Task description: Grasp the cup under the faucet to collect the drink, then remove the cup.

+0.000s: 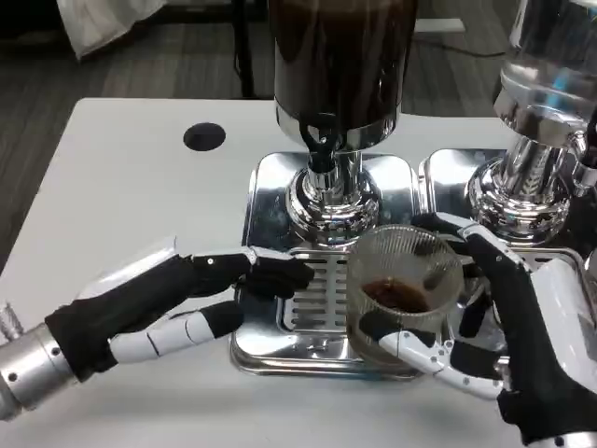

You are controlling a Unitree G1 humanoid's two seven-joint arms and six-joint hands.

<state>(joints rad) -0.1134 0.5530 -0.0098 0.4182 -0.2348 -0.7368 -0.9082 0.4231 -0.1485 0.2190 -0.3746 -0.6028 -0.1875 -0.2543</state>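
Note:
A clear ribbed cup (405, 280) with a little dark drink in its bottom is held up over the right part of the chrome drip tray (270, 345), to the right of and nearer than the black faucet (322, 149). My right hand (504, 327) grips the cup, fingers wrapped round its far and near sides. The dispenser's tank (343, 56) holds dark liquid above a chrome base (332, 203). My left hand (182, 299) hovers above the table left of the tray, fingers stretched toward the slotted grille (312, 289), holding nothing.
A second chrome dispenser (536, 121) on its own tray stands at the right, close behind my right hand. A round black hole (204, 136) is in the white table at the back left. The table's left edge runs nearby.

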